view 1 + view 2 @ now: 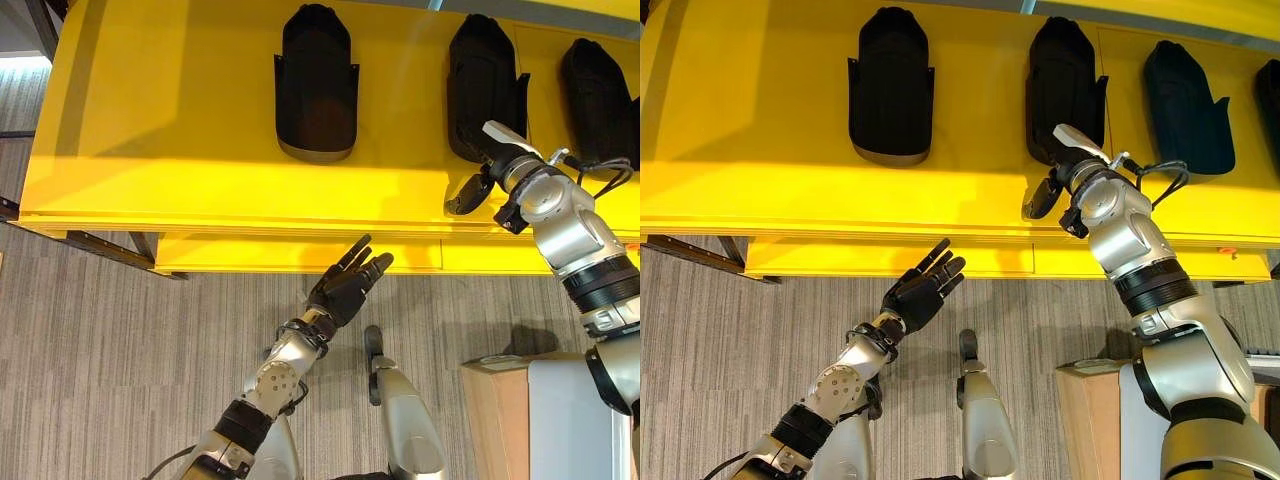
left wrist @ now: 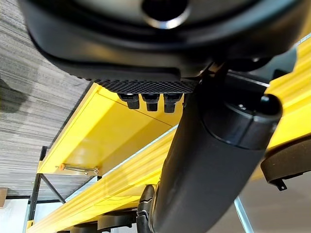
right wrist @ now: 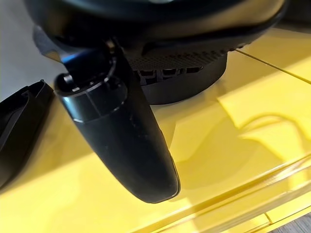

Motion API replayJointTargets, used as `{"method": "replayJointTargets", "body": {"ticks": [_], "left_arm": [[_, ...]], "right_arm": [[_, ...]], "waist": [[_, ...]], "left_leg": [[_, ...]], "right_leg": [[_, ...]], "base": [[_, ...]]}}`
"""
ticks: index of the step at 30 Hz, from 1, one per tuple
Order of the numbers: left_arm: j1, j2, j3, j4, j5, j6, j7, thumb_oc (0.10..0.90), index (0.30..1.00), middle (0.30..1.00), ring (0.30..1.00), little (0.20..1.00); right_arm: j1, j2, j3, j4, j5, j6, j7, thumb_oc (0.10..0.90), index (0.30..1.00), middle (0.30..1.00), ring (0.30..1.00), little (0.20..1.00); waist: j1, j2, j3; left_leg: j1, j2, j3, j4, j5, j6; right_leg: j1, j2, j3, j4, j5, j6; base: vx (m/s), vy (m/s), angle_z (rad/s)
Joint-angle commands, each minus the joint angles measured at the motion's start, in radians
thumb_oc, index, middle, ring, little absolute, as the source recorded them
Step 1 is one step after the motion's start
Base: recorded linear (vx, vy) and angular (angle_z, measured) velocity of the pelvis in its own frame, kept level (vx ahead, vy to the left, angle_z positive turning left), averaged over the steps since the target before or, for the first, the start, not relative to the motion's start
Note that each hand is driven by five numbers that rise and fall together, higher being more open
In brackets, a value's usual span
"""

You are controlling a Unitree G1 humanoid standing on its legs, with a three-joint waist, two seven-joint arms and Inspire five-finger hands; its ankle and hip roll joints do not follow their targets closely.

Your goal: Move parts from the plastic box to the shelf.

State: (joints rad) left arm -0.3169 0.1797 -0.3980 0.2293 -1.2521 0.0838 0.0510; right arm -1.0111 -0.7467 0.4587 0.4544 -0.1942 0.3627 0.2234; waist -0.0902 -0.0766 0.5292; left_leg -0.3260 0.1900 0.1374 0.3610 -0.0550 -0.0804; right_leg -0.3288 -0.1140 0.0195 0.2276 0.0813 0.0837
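Presently: black parts (image 1: 316,80) on yellow shelf (image 1: 180,150), back edge, seemingly stiff, light, graspable at rims; right hand (image 1: 1045,192) over front edge, grip untellable; left hand (image 1: 920,290) open, empty.

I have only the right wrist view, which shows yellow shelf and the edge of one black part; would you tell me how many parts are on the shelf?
Observer: The right eye view shows four black parts in a row on the yellow shelf; the last one is cut off by the view's edge.
Operator: Thank you. Which of them is my right hand beside?
Observer: The right hand is at the near end of the second part from the left. I cannot tell whether it touches it.
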Motion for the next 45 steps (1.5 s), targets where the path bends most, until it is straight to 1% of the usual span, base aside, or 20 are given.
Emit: {"method": "replayJointTargets", "body": {"ticks": [1, 4, 9, 13, 17, 20, 24, 25, 26, 30, 31, 40, 41, 45], "left_arm": [[-0.074, -0.107, -0.031, -0.139, -0.018, -0.026, -0.121, 0.900, 1.000, 1.000, 1.000, 1.000], [-0.070, -0.106, -0.033, -0.140, -0.017, -0.025, -0.126, 0.900, 1.000, 1.000, 1.000, 1.000], [-0.066, -0.104, -0.031, -0.135, -0.016, -0.027, -0.139, 0.900, 1.000, 1.000, 1.000, 1.000], [-0.070, -0.108, -0.029, -0.128, -0.017, -0.031, -0.146, 0.900, 1.000, 1.000, 1.000, 1.000], [-0.071, -0.107, -0.026, -0.132, -0.020, -0.028, -0.141, 0.900, 1.000, 1.000, 1.000, 1.000], [-0.071, -0.108, -0.025, -0.133, -0.019, -0.026, -0.136, 0.900, 1.000, 1.000, 1.000, 1.000], [-0.073, -0.111, -0.028, -0.129, -0.020, -0.033, -0.137, 0.900, 1.000, 1.000, 1.000, 1.000], [-0.076, -0.110, -0.029, -0.128, -0.023, -0.037, -0.137, 0.900, 1.000, 1.000, 1.000, 1.000], [-0.076, -0.110, -0.030, -0.129, -0.024, -0.040, -0.137, 0.900, 1.000, 1.000, 1.000, 1.000], [-0.077, -0.110, -0.033, -0.131, -0.030, -0.050, -0.133, 0.900, 1.000, 1.000, 1.000, 1.000], [-0.078, -0.111, -0.033, -0.131, -0.031, -0.054, -0.130, 0.900, 1.000, 1.000, 1.000, 1.000], [-0.071, -0.116, -0.028, -0.144, -0.030, -0.064, -0.113, 0.900, 1.000, 1.000, 1.000, 1.000], [-0.067, -0.114, -0.028, -0.156, -0.033, -0.063, -0.111, 0.900, 1.000, 1.000, 1.000, 1.000], [-0.061, -0.114, -0.026, -0.165, -0.033, -0.063, -0.106, 0.900, 1.000, 1.000, 1.000, 1.000]], "right_arm": [[-0.036, 0.016, 0.049, -0.108, -0.001, -0.060, 0.034, 0.900, 1.000, 1.000, 1.000, 1.000], [-0.027, 0.020, 0.052, -0.116, -0.007, -0.061, 0.033, 0.900, 1.000, 1.000, 1.000, 1.000], [-0.011, 0.030, 0.047, -0.121, 0.001, -0.022, 0.002, 0.900, 1.000, 1.000, 1.000, 1.000], [-0.010, 0.044, 0.038, -0.105, 0.005, -0.023, -0.024, 0.900, 1.000, 1.000, 1.000, 1.000], [-0.011, 0.037, 0.023, -0.089, 0.009, 0.014, -0.048, 0.900, 1.000, 1.000, 1.000, 1.000], [-0.004, 0.034, 0.016, -0.084, 0.014, 0.014, -0.063, 0.900, 1.000, 1.000, 1.000, 1.000], [-0.002, 0.023, 0.002, -0.079, 0.019, -0.028, -0.119, 0.900, 1.000, 1.000, 1.000, 1.000], [-0.002, 0.018, -0.005, -0.086, 0.012, -0.047, -0.150, 0.900, 1.000, 1.000, 1.000, 1.000], [-0.004, 0.013, -0.011, -0.097, -0.008, -0.052, -0.176, 0.900, 1.000, 1.000, 1.000, 1.000], [-0.021, -0.010, -0.023, -0.125, -0.047, -0.086, -0.221, 0.900, 1.000, 1.000, 1.000, 1.000], [-0.022, -0.016, -0.027, -0.136, -0.061, -0.097, -0.223, 0.900, 1.000, 1.000, 1.000, 1.000], [-0.007, -0.060, -0.036, -0.260, -0.133, -0.112, -0.204, 0.900, 1.000, 1.000, 1.000, 1.000], [0.001, -0.067, -0.040, -0.298, -0.158, -0.121, -0.211, 0.900, 1.000, 1.000, 1.000, 1.000], [0.008, -0.075, -0.046, -0.331, -0.178, -0.134, -0.226, 0.900, 1.000, 1.000, 1.000, 1.000]], "waist": [[0.020, 0.029, -0.025], [0.020, 0.030, -0.027], [0.018, 0.031, -0.025], [0.015, 0.032, -0.026], [0.016, 0.032, -0.033], [0.014, 0.030, -0.031], [0.009, 0.031, -0.031], [0.007, 0.031, -0.032], [0.005, 0.031, -0.033], [0.000, 0.032, -0.037], [-0.003, 0.031, -0.037], [-0.019, 0.029, -0.046], [-0.022, 0.030, -0.046], [-0.024, 0.029, -0.046]], "left_leg": [[0.055, 0.021, -0.003, -0.097, 0.046, 0.003], [0.054, 0.022, -0.003, -0.101, 0.050, 0.004], [0.055, 0.022, -0.002, -0.099, 0.048, 0.004], [0.062, 0.023, 0.002, -0.103, 0.047, 0.004], [0.060, 0.025, 0.003, -0.105, 0.048, 0.005], [0.061, 0.025, 0.003, -0.101, 0.044, 0.005], [0.064, 0.024, 0.006, -0.106, 0.044, 0.005], [0.064, 0.024, 0.007, -0.105, 0.043, 0.005], [0.065, 0.024, 0.008, -0.104, 0.042, 0.005], [0.066, 0.024, 0.011, -0.103, 0.038, 0.005], [0.067, 0.023, 0.011, -0.103, 0.038, 0.005], [0.069, 0.026, 0.019, -0.102, 0.036, 0.005], [0.068, 0.024, 0.020, -0.100, 0.034, 0.006], [0.069, 0.024, 0.021, -0.100, 0.033, 0.006]], "right_leg": [[0.016, 0.011, -0.027, 0.209, -0.210, -0.024], [0.014, 0.012, -0.026, 0.204, -0.205, -0.025], [0.014, 0.012, -0.023, 0.208, -0.208, -0.024], [0.018, 0.011, -0.021, 0.202, -0.206, -0.024], [0.019, 0.013, -0.022, 0.197, -0.203, -0.025], [0.021, 0.011, -0.021, 0.198, -0.206, -0.024], [0.021, 0.013, -0.018, 0.194, -0.206, -0.024], [0.022, 0.013, -0.017, 0.194, -0.206, -0.024], [0.022, 0.013, -0.017, 0.194, -0.206, -0.024], [0.022, 0.013, -0.015, 0.193, -0.208, -0.023], [0.022, 0.014, -0.014, 0.193, -0.208, -0.023], [0.018, 0.016, -0.005, 0.193, -0.209, -0.025], [0.015, 0.015, -0.003, 0.197, -0.211, -0.026], [0.015, 0.015, -0.002, 0.198, -0.213, -0.026]], "base": [[0.00, 0.000, 0.00], [0.00, 0.000, 0.00], [0.00, 0.000, 0.00], [0.00, 0.000, 0.00], [0.00, 0.000, 0.00], [0.00, 0.000, 0.00], [0.00, 0.000, 0.00], [0.00, 0.000, 0.00], [0.00, 0.000, 0.00], [0.00, 0.000, 0.00], [0.00, 0.000, 0.00], [0.00, 0.004, -0.01], [0.00, 0.000, 0.00], [0.01, 0.011, -0.02]]}}
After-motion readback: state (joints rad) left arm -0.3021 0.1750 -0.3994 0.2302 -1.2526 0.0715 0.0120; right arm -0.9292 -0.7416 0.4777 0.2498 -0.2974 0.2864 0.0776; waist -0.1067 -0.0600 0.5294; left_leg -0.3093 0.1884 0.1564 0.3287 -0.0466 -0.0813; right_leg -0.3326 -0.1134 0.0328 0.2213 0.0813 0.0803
